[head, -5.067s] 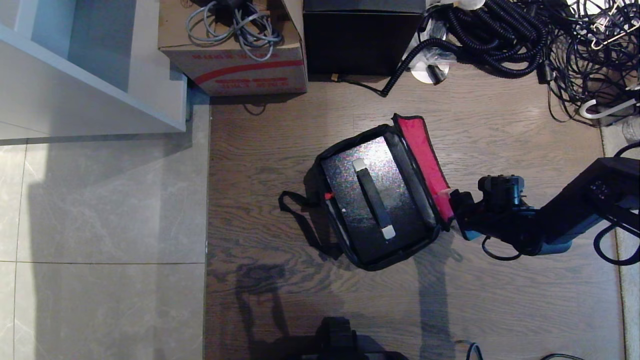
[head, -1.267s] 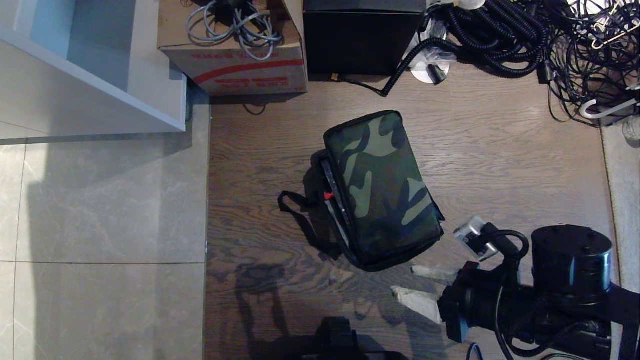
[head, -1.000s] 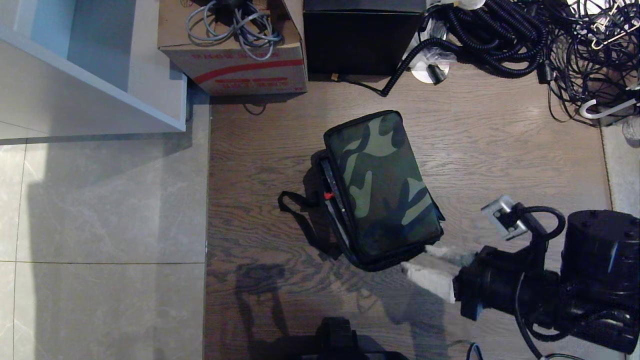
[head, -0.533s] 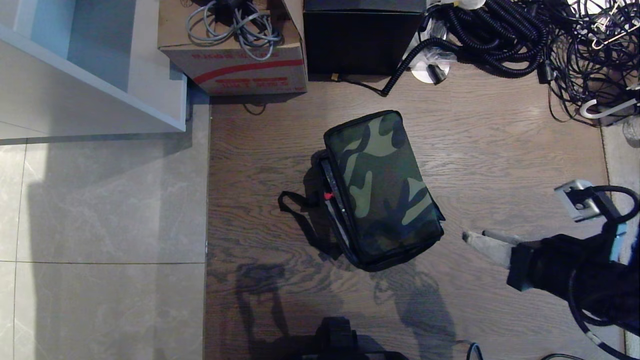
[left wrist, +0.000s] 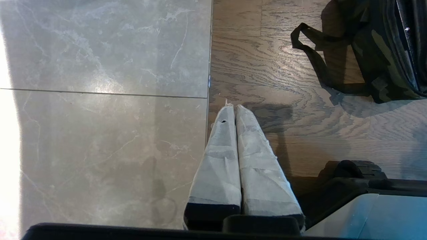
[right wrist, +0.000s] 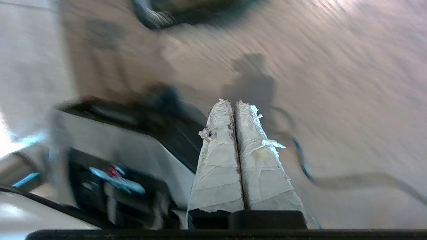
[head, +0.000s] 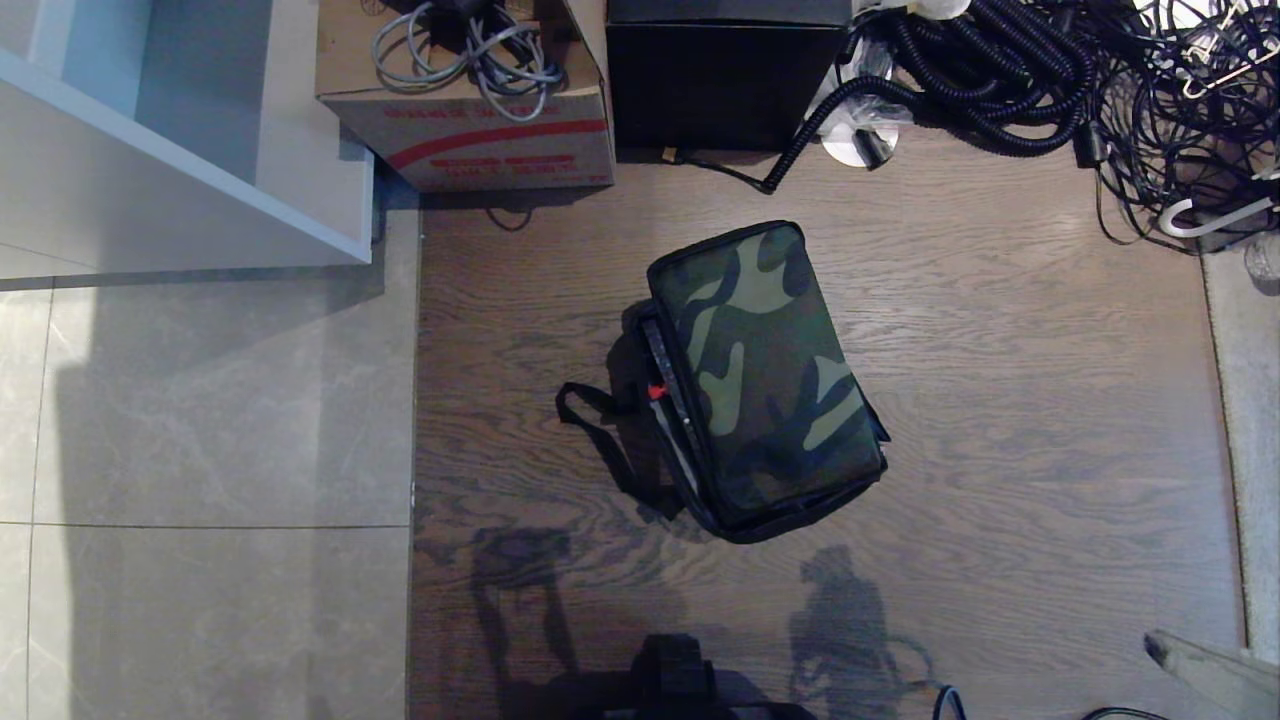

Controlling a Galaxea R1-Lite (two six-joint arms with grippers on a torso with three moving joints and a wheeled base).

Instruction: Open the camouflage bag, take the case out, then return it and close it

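On wood floor (head: 1000,350): camouflage bag (head: 765,375) lid down; both jaws closed, empty.

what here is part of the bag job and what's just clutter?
Job:
- camouflage bag, lid down, on the wood floor
- right gripper, shut and empty, well away from the bag
- left gripper, shut, parked

Clutter:
- cardboard box with grey cables
- black box
- black cable tangle
- white shelf unit
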